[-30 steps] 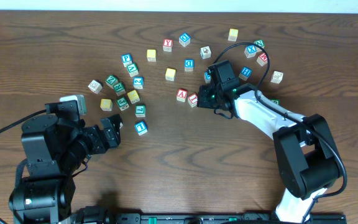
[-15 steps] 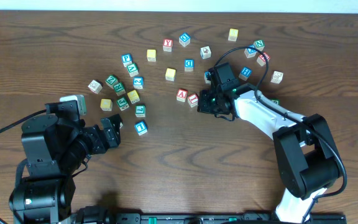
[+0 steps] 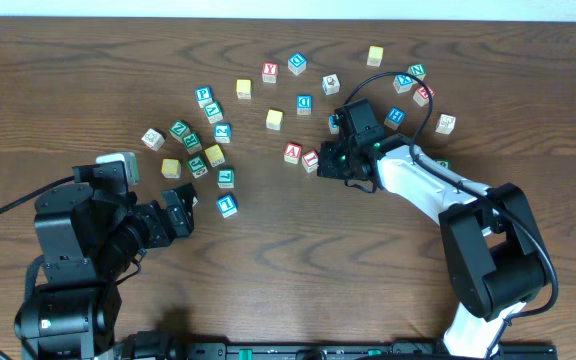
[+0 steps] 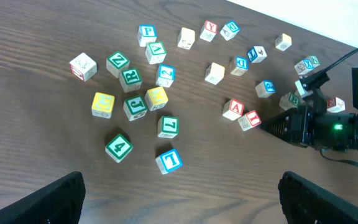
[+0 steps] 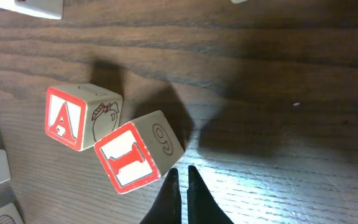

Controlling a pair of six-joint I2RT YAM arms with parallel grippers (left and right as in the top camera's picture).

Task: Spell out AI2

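Desk: dark wood, alphabet cubes scattered over its far half.

My right arm reaches in across the middle of the desk. My left arm sits at the near-left edge, clear of the cubes.

My left fingers are spread wide and hold nothing. In the left wrist view one tip shows at each lower corner. The green 4 cube is the cube nearest them.

My right fingers are pressed together with only a sliver of gap and grip nothing. They are down low at the desk, with the tips at the I cube's near corner. I can't tell if they touch it.

A cube: mid-desk, red A facing up, just left of the I cube.

I cube: red I facing up, a 6 on its side face. It is rotated relative to the A cube, and the two meet at a corner.

2 cube: I think it is the blue-marked cube in the left cluster, well apart from the A and I cubes. The glyph is too small to read for sure.
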